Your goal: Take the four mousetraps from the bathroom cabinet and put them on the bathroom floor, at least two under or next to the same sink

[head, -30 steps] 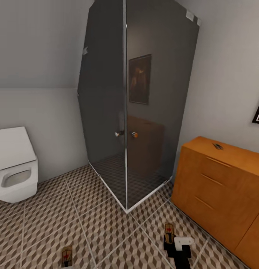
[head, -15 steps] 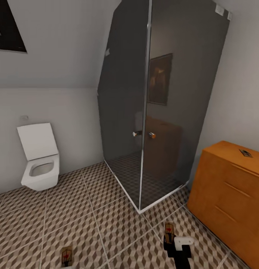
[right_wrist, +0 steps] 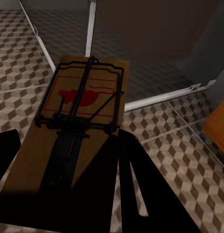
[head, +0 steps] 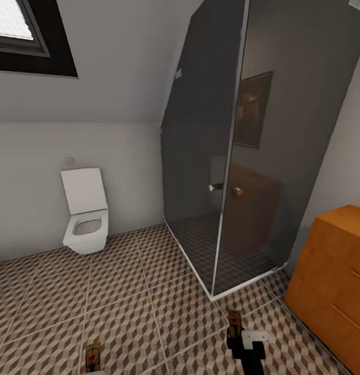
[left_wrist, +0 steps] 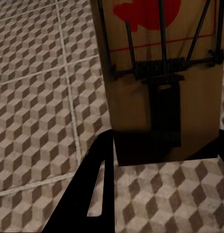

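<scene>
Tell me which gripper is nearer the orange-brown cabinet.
Right. The right gripper, carrying a mousetrap, sits low in the head view just left of the cabinet. The left gripper's mousetrap is far over toward the toilet side.

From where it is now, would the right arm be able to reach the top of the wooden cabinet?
Probably not: the right gripper holds a mousetrap low, and the cabinet stands off to the side.

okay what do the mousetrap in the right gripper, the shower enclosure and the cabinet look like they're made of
Mousetrap: a matte tan board, likely wood, with dark wire, probably metal, and a red printed spot. Shower enclosure: smoked glass by its look, since it mirrors a picture and the floor pattern shows through; pale metal-looking edge strips. Cabinet: orange-brown, smooth satin finish, probably wood or veneer; no grain is visible.
</scene>
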Robot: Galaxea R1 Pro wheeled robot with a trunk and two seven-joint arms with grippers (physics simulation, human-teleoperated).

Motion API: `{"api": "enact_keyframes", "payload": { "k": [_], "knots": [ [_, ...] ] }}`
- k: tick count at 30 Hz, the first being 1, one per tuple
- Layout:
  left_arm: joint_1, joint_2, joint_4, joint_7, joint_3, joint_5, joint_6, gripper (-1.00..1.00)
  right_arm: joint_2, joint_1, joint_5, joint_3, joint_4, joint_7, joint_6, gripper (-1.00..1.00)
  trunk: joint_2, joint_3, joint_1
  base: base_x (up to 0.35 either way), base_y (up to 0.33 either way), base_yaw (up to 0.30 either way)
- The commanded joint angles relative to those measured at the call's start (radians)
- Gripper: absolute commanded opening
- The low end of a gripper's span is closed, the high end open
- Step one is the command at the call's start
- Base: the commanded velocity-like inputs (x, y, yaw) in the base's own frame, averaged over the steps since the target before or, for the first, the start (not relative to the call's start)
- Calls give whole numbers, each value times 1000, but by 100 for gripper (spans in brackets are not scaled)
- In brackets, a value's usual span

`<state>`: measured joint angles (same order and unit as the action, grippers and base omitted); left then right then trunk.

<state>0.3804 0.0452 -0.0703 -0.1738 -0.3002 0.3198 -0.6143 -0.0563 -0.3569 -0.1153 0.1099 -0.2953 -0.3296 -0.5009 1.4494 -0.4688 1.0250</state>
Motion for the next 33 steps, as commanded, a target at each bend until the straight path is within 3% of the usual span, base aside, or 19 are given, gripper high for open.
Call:
{"api": "enact_keyframes", "payload": {
  "k": [1,33],
  "knots": [
    [2,-1,-3,-9,-8,-1,-4,-100,0,-1,-7,2,1,-5,-1,-100,1,-1,0,0,0,288],
    [2,-1,-3,-9,-8,-1,-4,-100,2,-1,-7,2,1,-5,-1,-100,1,-1,0,0,0,288]
  ]
}}
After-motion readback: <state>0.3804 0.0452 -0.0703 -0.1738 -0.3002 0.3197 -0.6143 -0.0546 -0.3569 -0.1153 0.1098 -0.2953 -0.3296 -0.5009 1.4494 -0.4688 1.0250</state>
